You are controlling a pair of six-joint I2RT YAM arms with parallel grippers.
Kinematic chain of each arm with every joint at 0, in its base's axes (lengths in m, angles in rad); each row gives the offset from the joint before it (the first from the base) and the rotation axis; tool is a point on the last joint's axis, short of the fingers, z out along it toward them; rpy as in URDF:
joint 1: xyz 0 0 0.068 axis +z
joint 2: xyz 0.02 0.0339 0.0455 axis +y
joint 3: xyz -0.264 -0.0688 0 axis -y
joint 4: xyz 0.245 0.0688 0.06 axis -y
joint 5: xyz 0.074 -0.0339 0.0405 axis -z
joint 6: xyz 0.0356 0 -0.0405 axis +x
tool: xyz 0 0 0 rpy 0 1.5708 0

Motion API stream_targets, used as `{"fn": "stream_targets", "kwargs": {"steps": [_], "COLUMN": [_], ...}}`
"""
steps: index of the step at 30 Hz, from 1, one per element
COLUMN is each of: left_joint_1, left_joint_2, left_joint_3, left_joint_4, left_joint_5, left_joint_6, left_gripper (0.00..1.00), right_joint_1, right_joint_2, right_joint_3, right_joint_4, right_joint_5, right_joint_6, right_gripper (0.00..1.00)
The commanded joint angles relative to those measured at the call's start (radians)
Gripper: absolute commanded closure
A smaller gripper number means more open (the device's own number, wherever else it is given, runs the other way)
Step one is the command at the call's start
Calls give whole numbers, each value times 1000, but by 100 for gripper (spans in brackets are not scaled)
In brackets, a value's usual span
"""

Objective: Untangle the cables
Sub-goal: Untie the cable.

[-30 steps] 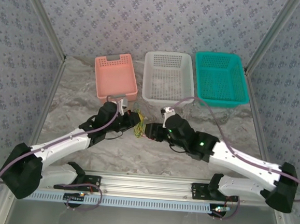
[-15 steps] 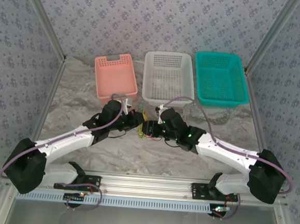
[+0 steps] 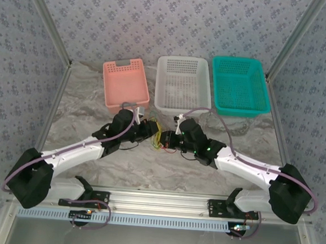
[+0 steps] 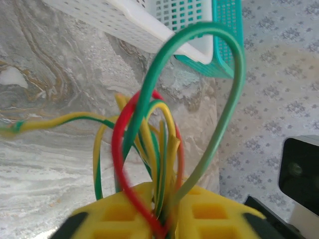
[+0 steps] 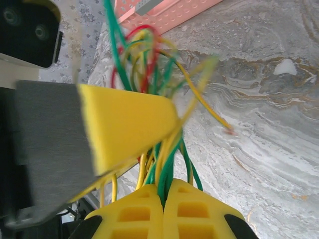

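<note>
Left pincer [image 3: 150, 130]: yellow pads [image 4: 119, 216] stand a narrow slit apart. Strands run down into the slit, but I can't tell whether they are pinched or just lying there.
Right pincer [image 3: 168, 139]: pads pressed together [image 5: 163, 206], clamped on a bunch of green and yellow strands that come up from between the tips.
The cables [image 3: 158, 137]: a small yellow, green and red tangle, bridging the two pincers, which face each other tip to tip with the bundle between them.
Green loop [image 4: 238, 79]: arches high above the left pincer's pads and comes back down into their slit.
Red strand [image 4: 115, 144]: a smaller loop just above those pads, crossing in front of the green one.
Loose yellow strand [image 5: 219, 122]: trails out sideways from above the right pincer over the worktop.
Left pincer's finger [image 5: 124, 124]: just above the right pincer's tips, with wires draped round its edge.
Baskets: pink basket [image 3: 125, 85], white basket [image 3: 183, 84] and teal basket [image 3: 239, 85] in a row beyond both pincers.
Worktop [image 3: 85, 110]: grey marbled sheet beneath both pincers.
</note>
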Motion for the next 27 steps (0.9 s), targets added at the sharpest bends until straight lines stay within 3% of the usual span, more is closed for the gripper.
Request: {"fn": "stream_targets", "kwargs": {"steps": [1, 4, 14, 22, 27], "left_joint_1": [14, 30, 9, -16, -56], "left_joint_2": [-85, -112, -26, 75, 157], "left_joint_3": [52, 77, 170, 184, 218], "left_joint_4": [-47, -135, -373, -307, -286], "left_joint_5": [23, 8, -48, -55, -57], "left_joint_6": [12, 51, 144, 146, 148], "left_gripper": [62, 52, 55, 56, 67], "right_joint_1": [-8, -7, -6, 13, 12], "right_joint_2": [-37, -44, -33, -10, -4], "right_joint_3": [-41, -35, -9, 12, 17], "right_joint_4": [-25, -47, -70, -63, -69], "right_joint_5": [47, 34, 26, -10, -12], "right_joint_6": [-34, -73, -99, -113, -119], "right_gripper": [100, 100, 100, 100, 100]}}
